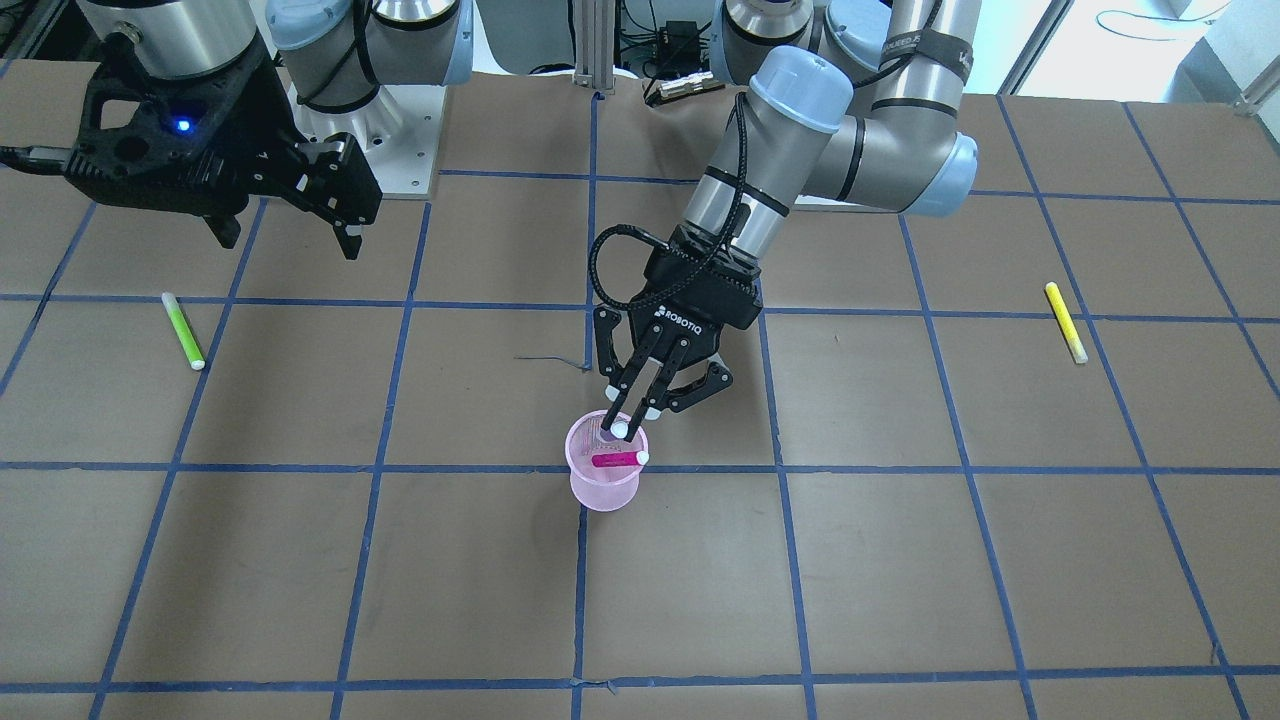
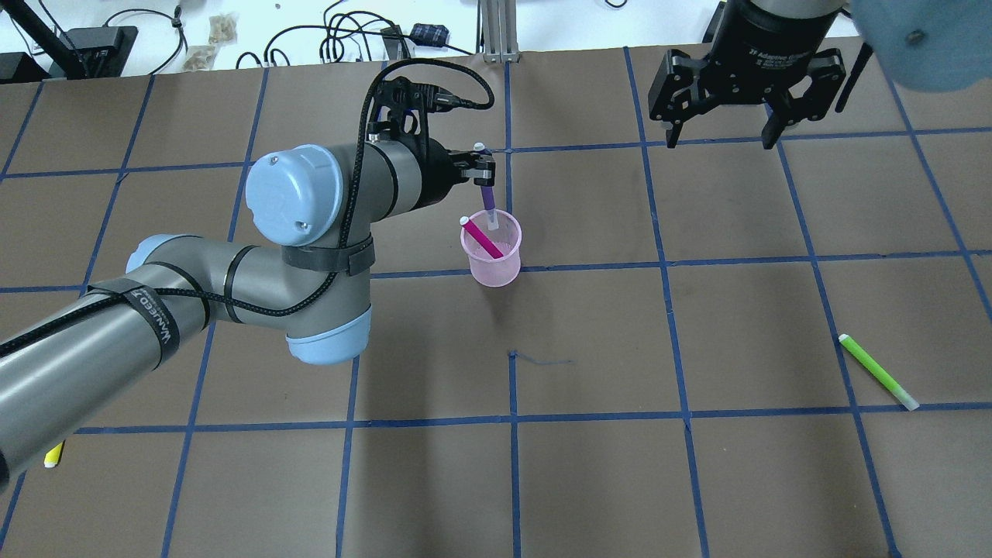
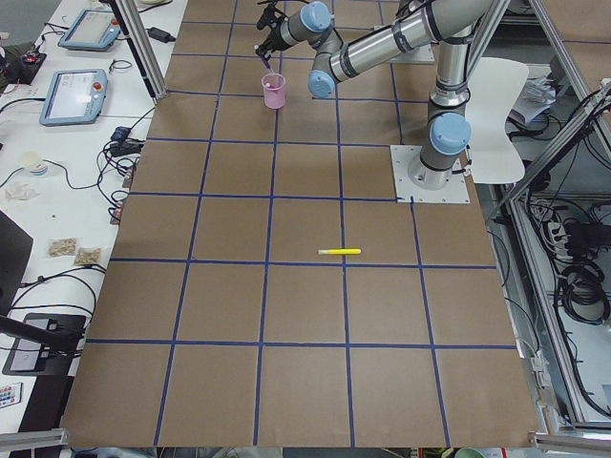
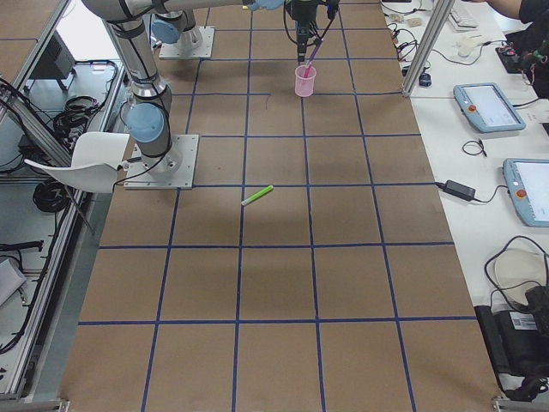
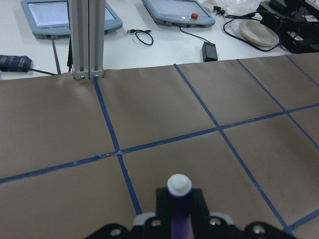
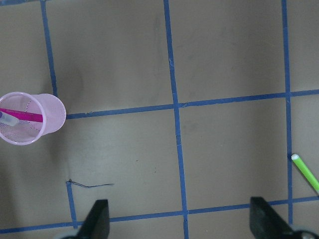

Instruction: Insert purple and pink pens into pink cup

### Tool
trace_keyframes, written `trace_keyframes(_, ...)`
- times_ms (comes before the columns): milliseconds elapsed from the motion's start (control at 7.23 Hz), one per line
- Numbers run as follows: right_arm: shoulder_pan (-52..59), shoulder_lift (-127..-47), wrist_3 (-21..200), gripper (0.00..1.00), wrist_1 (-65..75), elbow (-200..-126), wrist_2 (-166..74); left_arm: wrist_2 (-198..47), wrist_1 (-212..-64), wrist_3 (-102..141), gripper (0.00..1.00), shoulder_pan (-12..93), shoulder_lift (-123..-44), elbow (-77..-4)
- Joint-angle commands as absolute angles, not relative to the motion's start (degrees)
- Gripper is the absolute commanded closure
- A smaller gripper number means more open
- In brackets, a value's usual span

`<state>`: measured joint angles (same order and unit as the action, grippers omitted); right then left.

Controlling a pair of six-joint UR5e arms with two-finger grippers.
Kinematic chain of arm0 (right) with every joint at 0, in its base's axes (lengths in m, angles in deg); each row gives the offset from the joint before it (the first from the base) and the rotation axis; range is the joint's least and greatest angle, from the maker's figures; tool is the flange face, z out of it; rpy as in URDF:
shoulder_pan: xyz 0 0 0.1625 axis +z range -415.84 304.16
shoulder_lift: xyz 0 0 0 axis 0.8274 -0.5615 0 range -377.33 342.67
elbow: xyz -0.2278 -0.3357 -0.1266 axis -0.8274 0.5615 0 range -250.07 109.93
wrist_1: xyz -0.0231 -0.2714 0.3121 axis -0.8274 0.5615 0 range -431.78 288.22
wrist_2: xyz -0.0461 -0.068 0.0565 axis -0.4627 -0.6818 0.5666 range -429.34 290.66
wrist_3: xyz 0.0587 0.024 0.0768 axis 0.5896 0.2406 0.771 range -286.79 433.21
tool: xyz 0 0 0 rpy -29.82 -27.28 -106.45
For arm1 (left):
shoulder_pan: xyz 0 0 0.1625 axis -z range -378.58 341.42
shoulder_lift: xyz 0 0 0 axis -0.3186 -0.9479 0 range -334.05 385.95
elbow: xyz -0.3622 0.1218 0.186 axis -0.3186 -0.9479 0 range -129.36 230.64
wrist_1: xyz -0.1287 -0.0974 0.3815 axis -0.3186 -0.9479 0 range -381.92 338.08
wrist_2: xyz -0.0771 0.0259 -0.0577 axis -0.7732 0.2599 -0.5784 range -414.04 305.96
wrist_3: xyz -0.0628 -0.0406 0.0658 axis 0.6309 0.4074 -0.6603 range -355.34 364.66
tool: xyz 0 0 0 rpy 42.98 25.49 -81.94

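left hand [image 2: 484, 167] holds purple pen [image 2: 488, 201] in pink cup [image 2: 494, 267]

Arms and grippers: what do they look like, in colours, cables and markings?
Left arm and right arm: silver tubes, light-blue joint caps. The left carries a black lettered strap and a braided black cable. Left gripper: black, white ROBOTIQ lettering. Right gripper: black, with a blue light.

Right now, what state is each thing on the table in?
pink cup: upright
pink pen: leaning inside cup
purple pen: gripped, lower end in cup
left end effector: shut on purple pen
right end effector: open, empty
green pen: lying flat
yellow pen: lying flat
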<state>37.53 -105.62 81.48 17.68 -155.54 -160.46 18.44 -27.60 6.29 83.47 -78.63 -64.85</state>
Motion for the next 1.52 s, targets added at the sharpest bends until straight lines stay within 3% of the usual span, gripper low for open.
trace_keyframes(0,37.6,-111.8,80.7,0.00,21.6,-162.6,-160.4,23.2,-27.8,6.1,1.00,85.4,-80.4,-65.3)
trace_keyframes(968,37.6,-111.4,80.6,0.00,27.6,-162.7,-160.4,26.3,-28.3,4.3,1.00,86.5,-82.5,-65.4)
trace_keyframes(1245,37.5,-111.6,80.6,0.00,27.5,-162.9,-160.8,29.6,-28.4,1.3,0.02,86.6,-82.6,-65.4)
trace_keyframes(1383,37.5,-111.4,80.7,0.00,27.6,-162.8,-160.4,29.6,-30.3,1.3,0.00,86.6,-82.4,-64.9)
